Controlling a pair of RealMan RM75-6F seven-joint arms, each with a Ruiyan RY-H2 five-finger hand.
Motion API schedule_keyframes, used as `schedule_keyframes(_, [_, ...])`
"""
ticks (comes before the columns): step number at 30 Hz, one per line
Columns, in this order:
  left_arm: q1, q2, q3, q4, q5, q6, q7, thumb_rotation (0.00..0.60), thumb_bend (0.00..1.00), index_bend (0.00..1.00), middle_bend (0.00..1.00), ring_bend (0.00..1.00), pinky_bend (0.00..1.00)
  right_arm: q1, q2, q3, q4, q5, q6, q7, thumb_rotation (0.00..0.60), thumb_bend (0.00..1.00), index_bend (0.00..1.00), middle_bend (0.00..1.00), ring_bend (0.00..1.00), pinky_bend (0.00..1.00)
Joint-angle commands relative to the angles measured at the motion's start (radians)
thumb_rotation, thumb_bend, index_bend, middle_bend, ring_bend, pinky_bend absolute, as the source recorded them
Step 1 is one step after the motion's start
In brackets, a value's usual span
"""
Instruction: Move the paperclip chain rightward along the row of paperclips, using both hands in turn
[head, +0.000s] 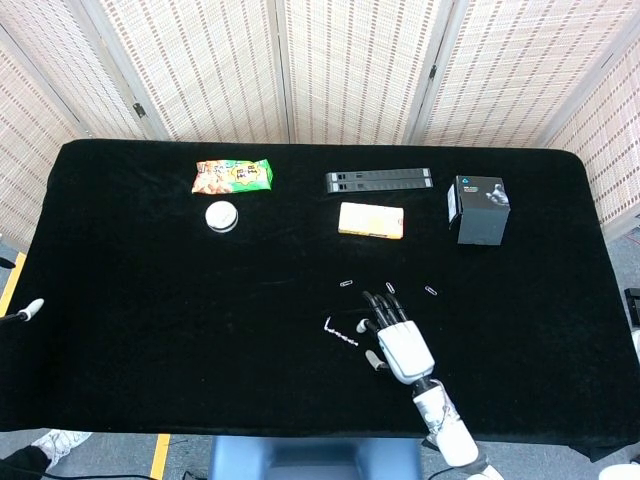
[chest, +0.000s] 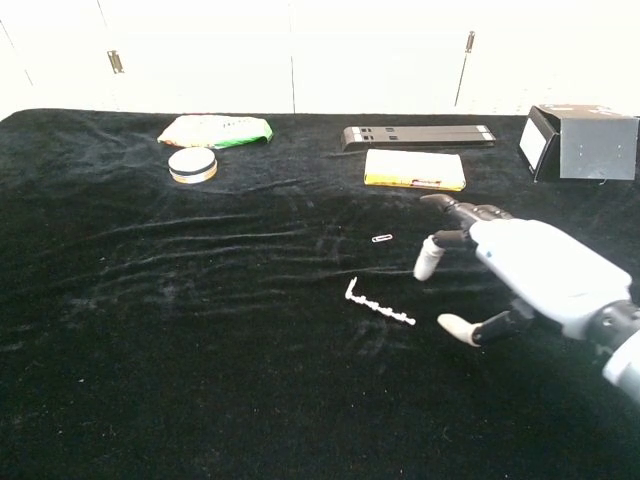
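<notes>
Black velvet covers the desk (head: 150, 330), with woven reed screens behind its far edge. Nearest the front edge, the white right hand (head: 395, 335) (chest: 520, 270) hovers with fingers (chest: 428, 258) spread and empty, just right of the short silvery paperclip chain (head: 341, 334) (chest: 379, 304), probably lining up to take its right end. Only a fingertip of the left hand (head: 30, 307) shows at the left edge; I cannot tell its state. Beyond, three loose wire paperclips (head: 346, 284) form the row the chain must follow rightward. Toward the far edge lie a round silver tin (head: 221, 216), a yellow flat box (head: 371, 220), an orange-green snack packet (head: 233, 176), a long dark bar (head: 378, 180) and a black cube box (head: 478, 208).
</notes>
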Motion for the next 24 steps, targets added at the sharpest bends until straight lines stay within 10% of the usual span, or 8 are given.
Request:
schedule_keyframes(1, [0.009, 0.006, -0.004, 0.017, -0.001, -0.005, -0.023, 0.6, 0.16, 0.07, 0.42, 0.34, 0.52, 0.016, -0.042, 0.007, 0.042, 0.017, -0.009, 0.0, 0.6, 0.34, 0.32, 0.0, 0.0, 0.0])
schedule_keyframes(24, [0.044, 0.007, -0.015, 0.106, 0.001, -0.04, -0.131, 0.6, 0.16, 0.07, 0.42, 0.34, 0.52, 0.089, -0.181, 0.056, 0.236, 0.074, -0.025, -0.001, 0.6, 0.34, 0.31, 0.0, 0.0, 0.0])
